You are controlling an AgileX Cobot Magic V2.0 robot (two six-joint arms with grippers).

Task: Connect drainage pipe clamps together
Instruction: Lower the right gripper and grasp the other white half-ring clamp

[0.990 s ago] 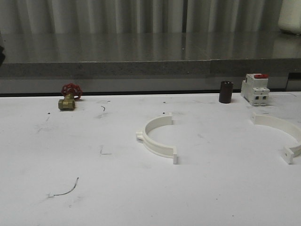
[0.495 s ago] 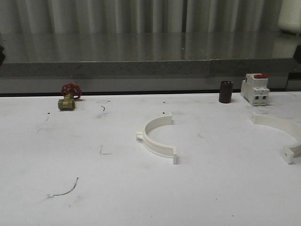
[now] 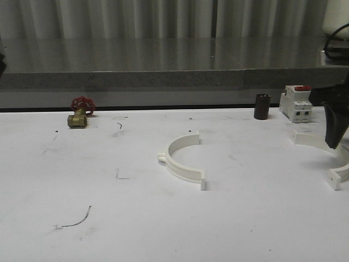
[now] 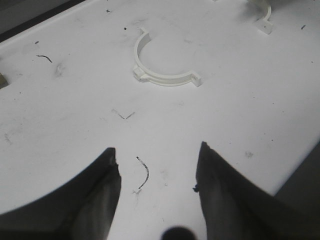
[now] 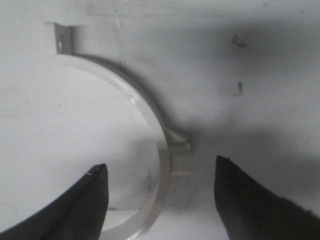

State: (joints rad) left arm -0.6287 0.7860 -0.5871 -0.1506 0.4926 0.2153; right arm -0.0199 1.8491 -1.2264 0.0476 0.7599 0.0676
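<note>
Front view was dim and grainy, with a flat grey cast over the white table (image 3: pixel 163 229). Soft shadows fell beside the near clamp half (image 3: pixel 182 162). The steel counter (image 3: pixel 163 54) behind showed streaky reflections. Right wrist view was blurred, with heavy shadow around its clamp half (image 5: pixel 145 115); the dark fingers (image 5: pixel 85 200) were out of focus.

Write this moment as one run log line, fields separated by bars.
stage: approach | right gripper: open above right white plastic half-ring clamp | left gripper: open, away from centre white plastic half-ring clamp | clamps: apart
</note>
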